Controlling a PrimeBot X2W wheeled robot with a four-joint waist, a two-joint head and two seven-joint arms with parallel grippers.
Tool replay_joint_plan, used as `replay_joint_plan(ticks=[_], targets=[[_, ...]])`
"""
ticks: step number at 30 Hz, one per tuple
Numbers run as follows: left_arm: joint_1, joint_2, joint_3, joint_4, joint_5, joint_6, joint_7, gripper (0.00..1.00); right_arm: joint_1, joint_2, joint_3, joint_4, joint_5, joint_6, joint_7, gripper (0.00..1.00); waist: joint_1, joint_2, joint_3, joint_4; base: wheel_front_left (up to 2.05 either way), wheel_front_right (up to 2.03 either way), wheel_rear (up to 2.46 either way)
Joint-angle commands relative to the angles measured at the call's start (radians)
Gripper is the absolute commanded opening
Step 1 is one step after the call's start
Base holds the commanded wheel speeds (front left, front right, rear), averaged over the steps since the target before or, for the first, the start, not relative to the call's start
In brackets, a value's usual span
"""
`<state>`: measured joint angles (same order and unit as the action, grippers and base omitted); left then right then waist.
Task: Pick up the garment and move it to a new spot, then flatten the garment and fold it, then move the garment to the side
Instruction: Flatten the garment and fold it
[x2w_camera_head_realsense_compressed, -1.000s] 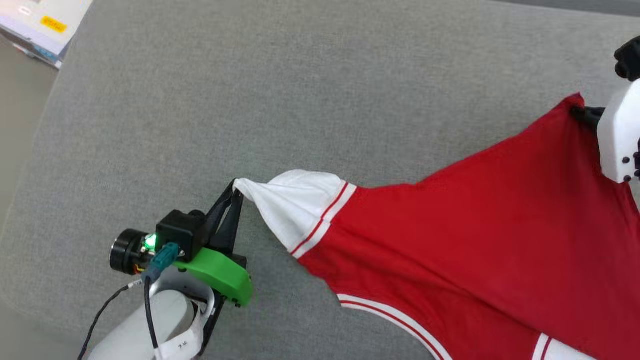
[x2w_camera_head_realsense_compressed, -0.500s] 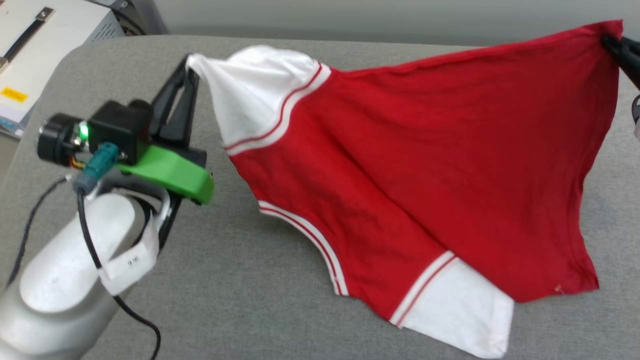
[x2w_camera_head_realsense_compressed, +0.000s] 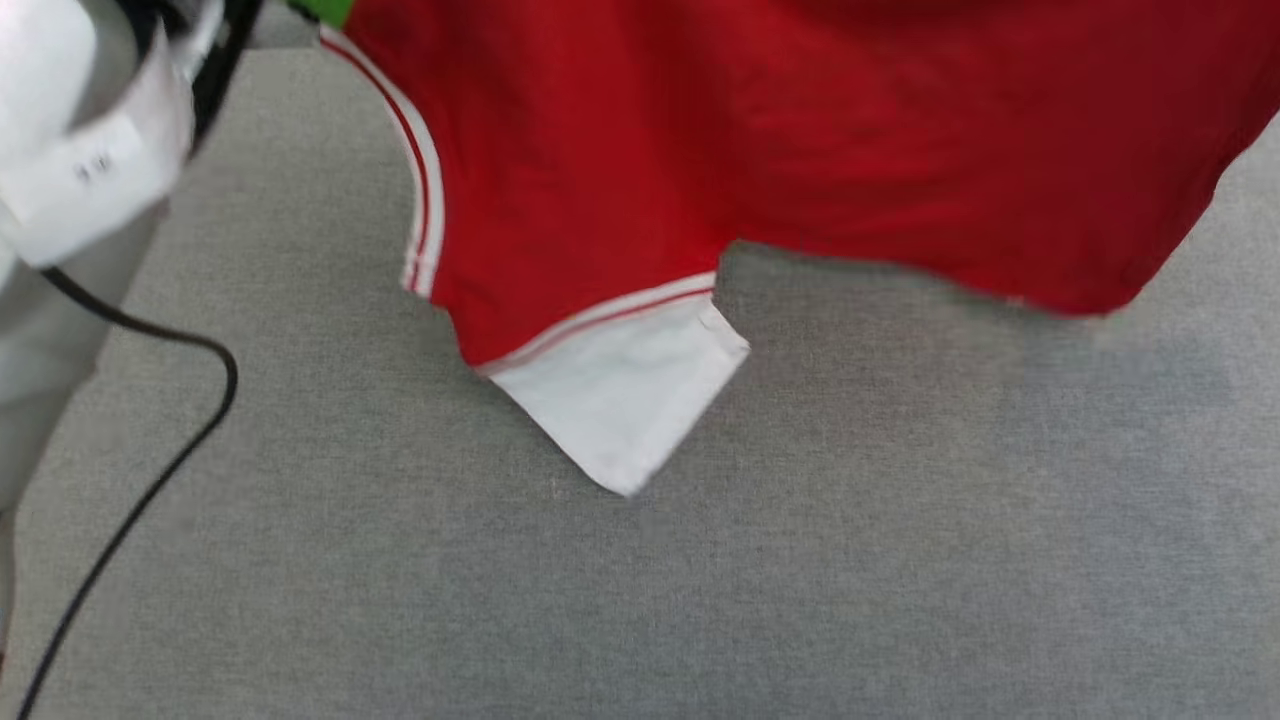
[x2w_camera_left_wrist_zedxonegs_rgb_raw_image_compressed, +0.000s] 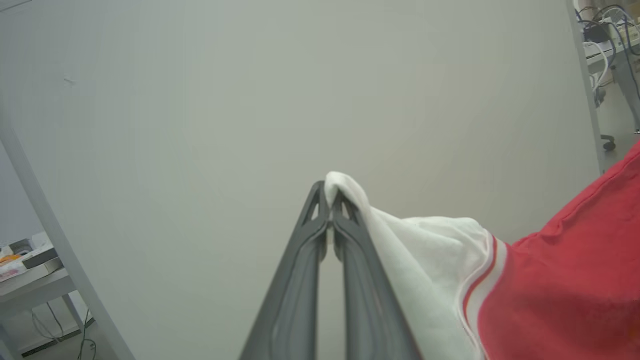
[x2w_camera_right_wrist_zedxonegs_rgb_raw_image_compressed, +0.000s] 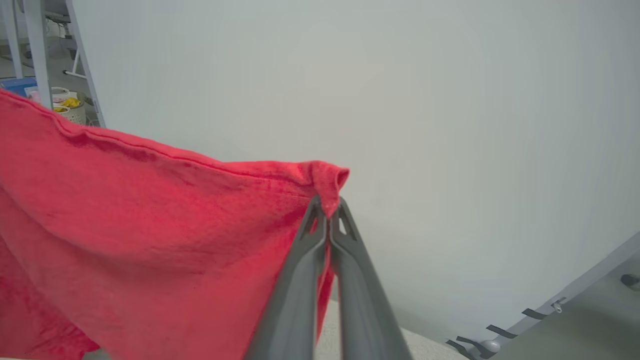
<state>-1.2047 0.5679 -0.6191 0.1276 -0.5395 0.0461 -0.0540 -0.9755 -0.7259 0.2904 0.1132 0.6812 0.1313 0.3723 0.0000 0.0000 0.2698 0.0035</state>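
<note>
From the head, the shirt hangs spread across the top of the view over a grey cushion, one white sleeve dangling lowest (whether its tip touches the cushion I cannot tell). A pale forearm and a black cable sit at the left edge. At the left wrist, the left gripper is pinched tight on the tip of the other white sleeve, in front of a plain wall. At the right wrist, the right gripper is clamped on a red corner of the shirt, the cloth stretching away to the left.
</note>
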Motion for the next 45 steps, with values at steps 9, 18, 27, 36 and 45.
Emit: replay_joint_plan(ticks=[9,18,27,36,45], targets=[[-0.439,-0.062,0.021,0.227,0.056,-0.095,0.027,0.00,-0.390,0.098,-0.011,0.166,-0.139,-0.001,-0.009,0.00,0.0000,0.0000,0.203,-0.027,0.00,0.00,0.00],[-0.712,-0.111,0.015,0.430,0.084,-0.142,-0.005,0.00,-0.702,0.129,0.063,0.360,-0.191,-0.001,-0.066,0.00,0.0000,0.0000,0.275,-0.026,0.00,0.00,0.00],[-0.688,-0.128,-0.020,0.574,0.067,-0.161,-0.072,0.00,-0.717,0.163,0.174,0.529,-0.147,-0.001,-0.163,0.00,0.0000,0.0000,0.307,-0.020,0.00,0.00,0.00],[-0.442,-0.104,-0.060,0.628,0.042,-0.164,-0.154,0.00,-0.511,0.195,0.328,0.569,-0.052,-0.001,-0.229,0.00,0.0000,0.0000,0.240,-0.023,0.00,0.00,0.00],[-0.049,-0.091,-0.083,0.588,-0.012,-0.124,-0.195,0.00,-0.222,0.181,0.470,0.559,0.090,-0.001,-0.314,0.00,0.0000,0.0000,0.085,-0.011,0.00,0.00,0.00]])
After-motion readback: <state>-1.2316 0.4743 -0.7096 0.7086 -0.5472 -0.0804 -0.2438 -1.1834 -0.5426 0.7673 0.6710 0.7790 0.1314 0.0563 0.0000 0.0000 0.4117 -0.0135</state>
